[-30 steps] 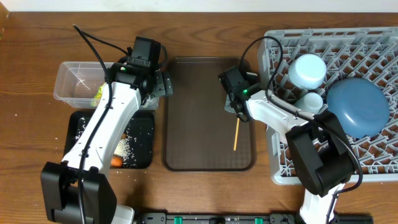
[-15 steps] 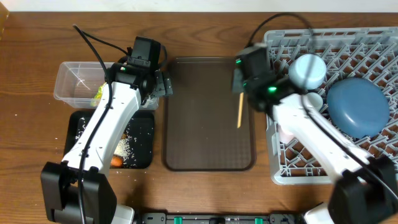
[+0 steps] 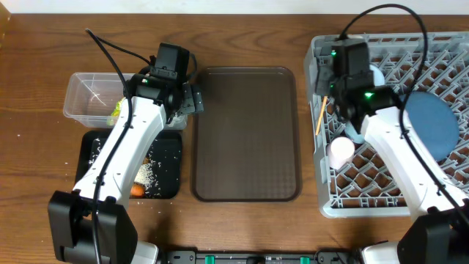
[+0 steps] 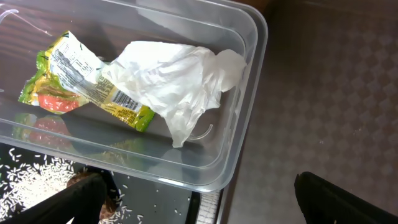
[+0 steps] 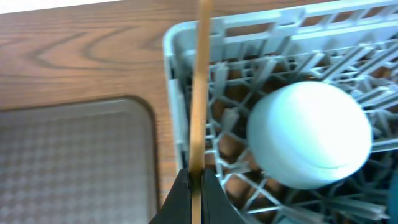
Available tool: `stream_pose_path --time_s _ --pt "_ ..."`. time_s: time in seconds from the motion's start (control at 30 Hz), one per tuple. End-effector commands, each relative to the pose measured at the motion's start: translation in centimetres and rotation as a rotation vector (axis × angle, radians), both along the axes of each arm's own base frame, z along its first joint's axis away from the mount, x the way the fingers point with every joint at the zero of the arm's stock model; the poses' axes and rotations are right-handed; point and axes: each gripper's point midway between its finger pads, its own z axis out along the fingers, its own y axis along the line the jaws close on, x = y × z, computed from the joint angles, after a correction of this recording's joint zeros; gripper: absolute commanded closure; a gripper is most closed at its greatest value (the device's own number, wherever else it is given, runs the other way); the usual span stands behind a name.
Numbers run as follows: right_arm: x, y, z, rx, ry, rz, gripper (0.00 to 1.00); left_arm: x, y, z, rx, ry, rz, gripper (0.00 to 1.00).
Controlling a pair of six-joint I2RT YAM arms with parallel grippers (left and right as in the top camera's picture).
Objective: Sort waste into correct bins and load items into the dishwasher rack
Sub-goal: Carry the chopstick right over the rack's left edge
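Holds the left fingers (image 4: 74, 199) spread wide and empty over the corner of the clear tub (image 3: 73, 95), with a yellow-green wrapper (image 4: 81, 87) and white paper (image 4: 180, 81) lying inside, just beside the black tray (image 3: 172, 147) scattered with rice (image 3: 146, 174) and an orange piece (image 3: 137, 191). Shows the brown tray (image 3: 245, 132) mid-worktop. Pinches one wooden chopstick (image 3: 320, 116) in the clenched right fingers (image 5: 180, 199) over the left wall of the grey rack (image 3: 322, 198), near a pale blue cup (image 5: 308, 134), a white-pink cup (image 3: 341, 152) and a dark-blue plate (image 3: 432, 125) inside it.
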Motion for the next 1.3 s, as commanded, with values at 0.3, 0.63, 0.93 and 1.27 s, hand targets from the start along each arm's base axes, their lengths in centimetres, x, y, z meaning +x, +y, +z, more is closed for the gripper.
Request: stream_pose_path --time_s 0.3,0.63,0.93,1.27 --pt "1.1 -2.5 0.6 -0.063 -0.012 0.077 0.99 -0.1 0.3 -0.6 0.021 0.019 -0.005 0.02" --pt "1.1 -1.4 -0.5 0.015 0.017 0.107 0.99 -0.1 0.3 -0.6 0.021 0.019 -0.005 0.02" --pt "1.0 -1.4 -0.7 0.019 0.025 0.107 0.01 -0.1 0.3 -0.6 0.021 0.019 -0.005 0.02" --pt "0.9 -1.3 -0.8 0.022 0.029 0.11 0.01 -0.1 0.3 -0.6 0.021 0.019 -0.005 0.02"
